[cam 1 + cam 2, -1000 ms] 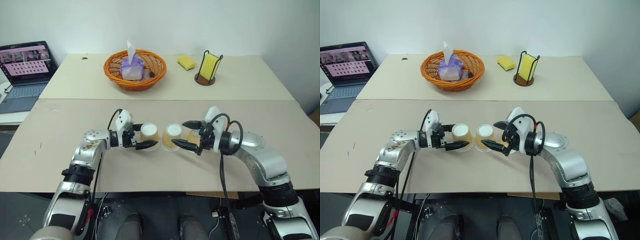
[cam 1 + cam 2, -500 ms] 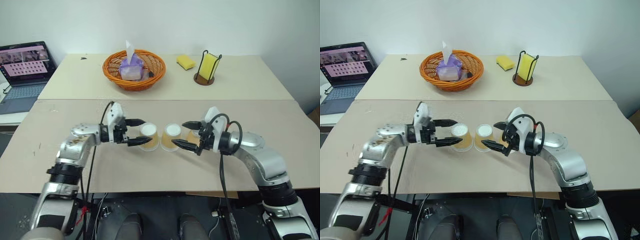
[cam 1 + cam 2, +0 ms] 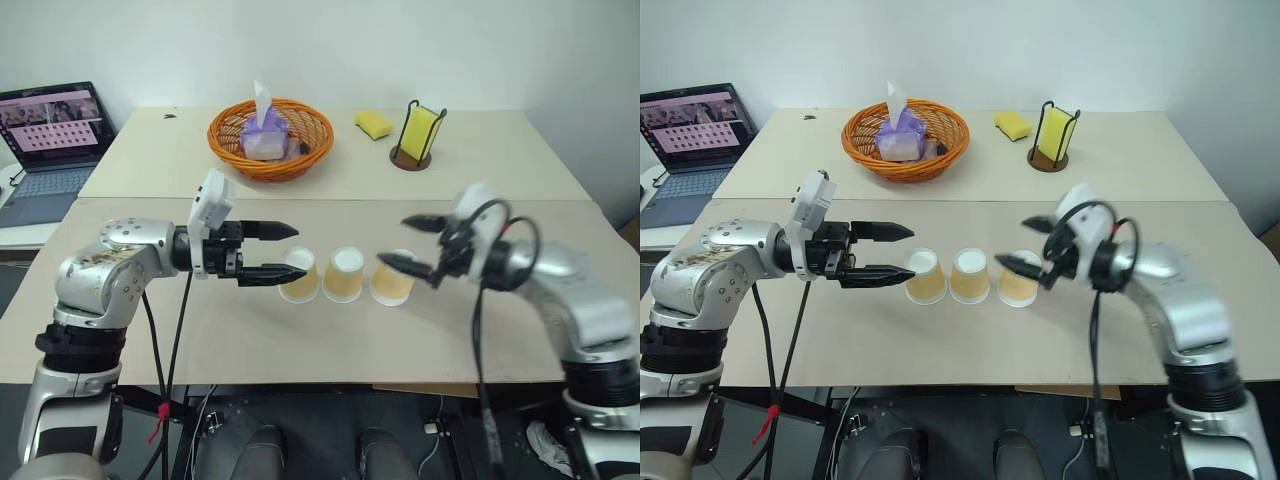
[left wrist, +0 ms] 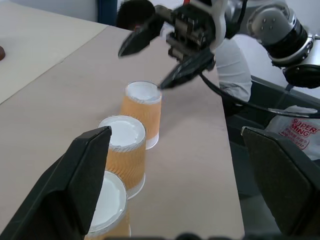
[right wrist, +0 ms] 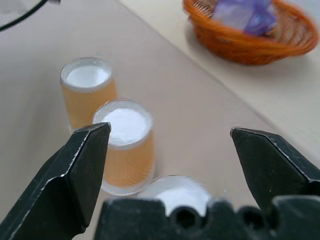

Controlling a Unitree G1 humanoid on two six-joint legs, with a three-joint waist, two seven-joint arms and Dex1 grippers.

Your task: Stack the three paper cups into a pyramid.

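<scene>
Three paper cups stand upside down in a row on the near table, white bases up: the left cup [image 3: 300, 275], the middle cup [image 3: 345, 273] and the right cup [image 3: 392, 280]. They stand close side by side, none on top of another. My left gripper [image 3: 293, 251] hovers open just left of and above the left cup, pointing along the row. Over the right cup, my right gripper [image 3: 393, 240] hangs open and holds nothing. The left wrist view looks down the row of cups [image 4: 124, 150] towards the right gripper [image 4: 142, 67].
On the far table stand an orange wicker basket [image 3: 312, 150] with a tissue pack, a yellow sponge [image 3: 373, 124] and a second sponge in a black wire holder [image 3: 420, 135]. A laptop [image 3: 50, 140] sits at the far left. A seam runs between the two tables.
Both grippers have risen off the cups and drawn apart, the left one leftwards, the right one rightwards. The right cup, half hidden by the right gripper before, now shows whole. The cups have not moved.
</scene>
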